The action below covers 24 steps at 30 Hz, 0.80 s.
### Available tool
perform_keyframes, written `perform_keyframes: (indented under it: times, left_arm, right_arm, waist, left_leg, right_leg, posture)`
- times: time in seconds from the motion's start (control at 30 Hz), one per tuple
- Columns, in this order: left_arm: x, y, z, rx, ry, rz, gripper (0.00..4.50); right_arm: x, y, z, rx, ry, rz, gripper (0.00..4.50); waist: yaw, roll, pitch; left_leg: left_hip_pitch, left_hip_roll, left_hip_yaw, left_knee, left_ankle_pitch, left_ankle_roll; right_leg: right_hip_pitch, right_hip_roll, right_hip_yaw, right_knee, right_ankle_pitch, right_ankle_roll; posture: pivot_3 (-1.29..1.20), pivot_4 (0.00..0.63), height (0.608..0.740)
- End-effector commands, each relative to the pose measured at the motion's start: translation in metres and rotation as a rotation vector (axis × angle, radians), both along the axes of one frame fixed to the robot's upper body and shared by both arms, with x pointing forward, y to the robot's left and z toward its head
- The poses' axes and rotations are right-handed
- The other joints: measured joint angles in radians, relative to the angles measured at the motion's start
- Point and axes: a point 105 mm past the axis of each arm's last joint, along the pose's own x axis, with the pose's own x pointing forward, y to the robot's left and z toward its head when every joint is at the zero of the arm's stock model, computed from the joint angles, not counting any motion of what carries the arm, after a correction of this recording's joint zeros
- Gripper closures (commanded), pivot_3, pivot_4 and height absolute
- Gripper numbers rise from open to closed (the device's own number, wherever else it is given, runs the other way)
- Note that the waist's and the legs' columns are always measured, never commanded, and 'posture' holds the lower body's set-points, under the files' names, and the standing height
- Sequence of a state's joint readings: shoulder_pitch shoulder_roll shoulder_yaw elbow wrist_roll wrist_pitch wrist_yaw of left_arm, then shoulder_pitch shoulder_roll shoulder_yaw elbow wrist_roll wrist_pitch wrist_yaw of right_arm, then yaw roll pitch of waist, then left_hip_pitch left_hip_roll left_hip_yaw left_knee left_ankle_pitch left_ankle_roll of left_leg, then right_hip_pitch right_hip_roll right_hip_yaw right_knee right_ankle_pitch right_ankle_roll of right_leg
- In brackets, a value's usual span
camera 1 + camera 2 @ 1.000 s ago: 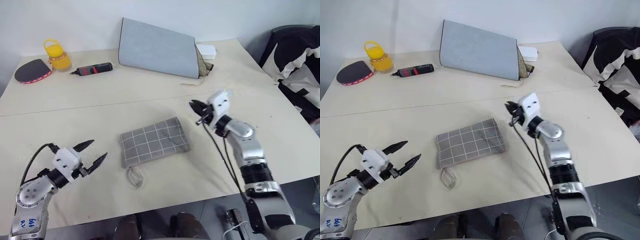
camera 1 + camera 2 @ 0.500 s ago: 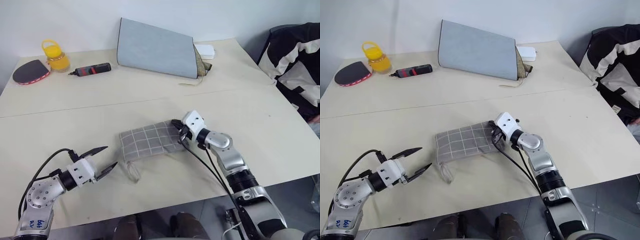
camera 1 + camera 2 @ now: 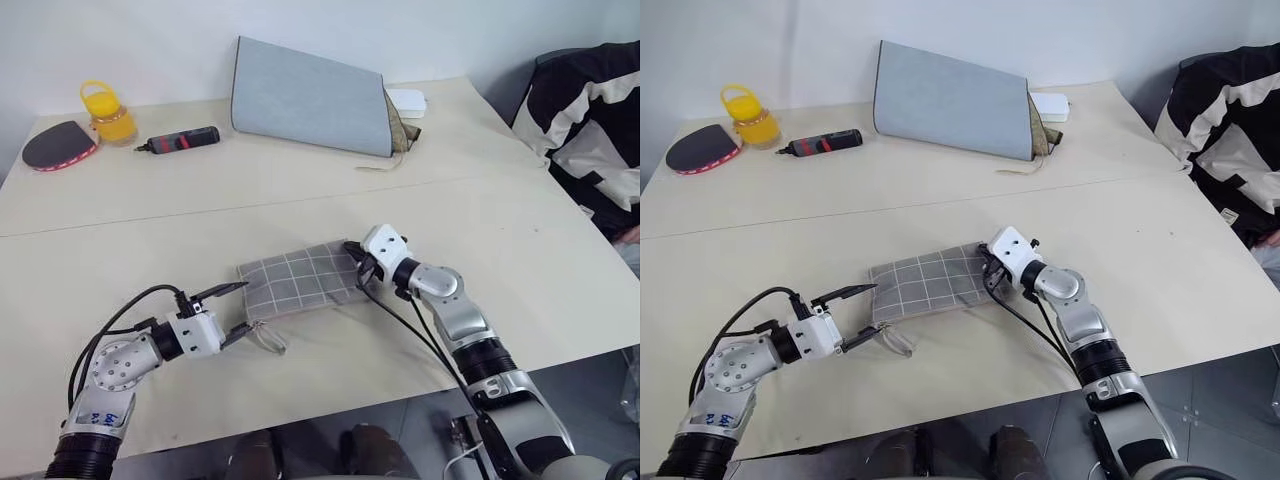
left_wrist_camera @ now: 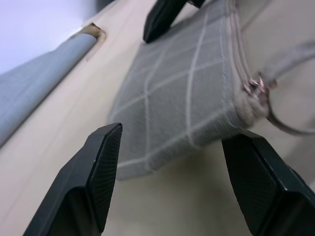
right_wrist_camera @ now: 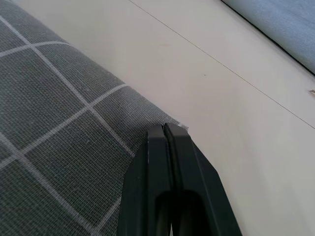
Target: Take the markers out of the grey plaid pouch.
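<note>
The grey plaid pouch is lying flat near the middle of the table, long axis running from 9 to 3 o'clock in the head views, closed, with its loop strap trailing off the near left corner toward 6 o'clock. The markers are not visible; presumably they are inside.

The right gripper is sitting at the pouch's 3 o'clock end, fingers pressed together. In the right wrist view the tips are resting on the plaid cloth at its far right corner; whether any fabric is caught between them I cannot tell. Judgement: this arm is pinning that end down so the pouch is not sliding while the other end is worked.

The left gripper is lying level at the pouch's 9 o'clock end with fingers spread wide, one above and one below that end. In the left wrist view the zipper seam and ring are lying just beyond the right-hand finger's tip, not yet touched. Judgement: it is lining up to take the zipper end and open it.

Well apart at 11 o'clock: a plain grey-blue bag, a black-and-red tool, a paddle and a yellow jar.
</note>
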State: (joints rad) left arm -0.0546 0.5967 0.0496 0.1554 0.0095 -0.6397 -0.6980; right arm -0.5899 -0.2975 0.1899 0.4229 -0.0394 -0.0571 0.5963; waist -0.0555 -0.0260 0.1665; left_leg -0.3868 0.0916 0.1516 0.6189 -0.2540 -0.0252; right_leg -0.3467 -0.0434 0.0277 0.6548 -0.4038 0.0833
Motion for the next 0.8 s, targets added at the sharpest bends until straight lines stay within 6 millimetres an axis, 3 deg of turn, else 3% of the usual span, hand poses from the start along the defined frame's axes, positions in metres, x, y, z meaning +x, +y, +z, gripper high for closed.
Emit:
perform_keyframes:
  times: [0.03, 0.37, 0.6, 0.73, 0.8]
  left_arm:
    - [0.002, -0.007, 0.001, -0.017, -0.010, -0.028, 1.58]
    - [0.010, -0.009, -0.001, -0.030, -0.018, -0.016, 4.46]
    - [0.015, -0.011, -0.001, -0.039, -0.039, 0.014, 4.46]
    - [0.028, -0.008, 0.002, -0.005, -0.091, 0.105, 4.50]
    - [0.034, -0.007, 0.007, -0.018, -0.107, 0.148, 4.50]
  right_arm:
    - [0.001, -0.007, 0.006, 0.005, -0.016, -0.022, 4.50]
    - [-0.002, -0.006, 0.006, 0.012, -0.017, -0.019, 4.50]
    - [-0.005, -0.006, 0.018, 0.047, -0.032, 0.004, 4.50]
    - [-0.019, -0.006, 0.054, 0.201, 0.010, 0.105, 3.63]
    - [-0.028, -0.004, 0.072, 0.295, 0.038, 0.141, 2.90]
  waist:
    - [0.001, 0.000, 0.000]
    - [0.002, 0.000, 0.000]
    - [0.005, 0.001, 0.000]
    - [0.018, 0.001, 0.000]
    - [0.024, 0.001, 0.000]
  left_leg:
    - [0.000, 0.000, 0.000, 0.001, 0.000, 0.000]
    - [0.000, 0.001, 0.001, 0.002, -0.001, 0.000]
    - [0.000, 0.001, 0.001, 0.003, -0.001, 0.000]
    - [0.000, 0.001, 0.001, 0.003, -0.001, 0.000]
    - [0.000, 0.001, 0.002, 0.004, -0.001, 0.001]
  right_leg:
    - [0.000, 0.000, 0.000, 0.000, 0.000, 0.000]
    - [0.000, 0.000, 0.001, 0.002, 0.000, 0.000]
    - [0.000, 0.000, 0.002, 0.002, 0.000, 0.000]
    - [0.000, 0.001, 0.002, 0.002, 0.000, 0.000]
    - [0.000, 0.001, 0.002, 0.003, 0.000, 0.000]
  posture:
    - [0.00, 0.150, 0.740]
    - [0.00, 0.150, 0.740]
    - [0.00, 0.150, 0.740]
    - [0.00, 0.150, 0.740]
    - [0.00, 0.150, 0.740]
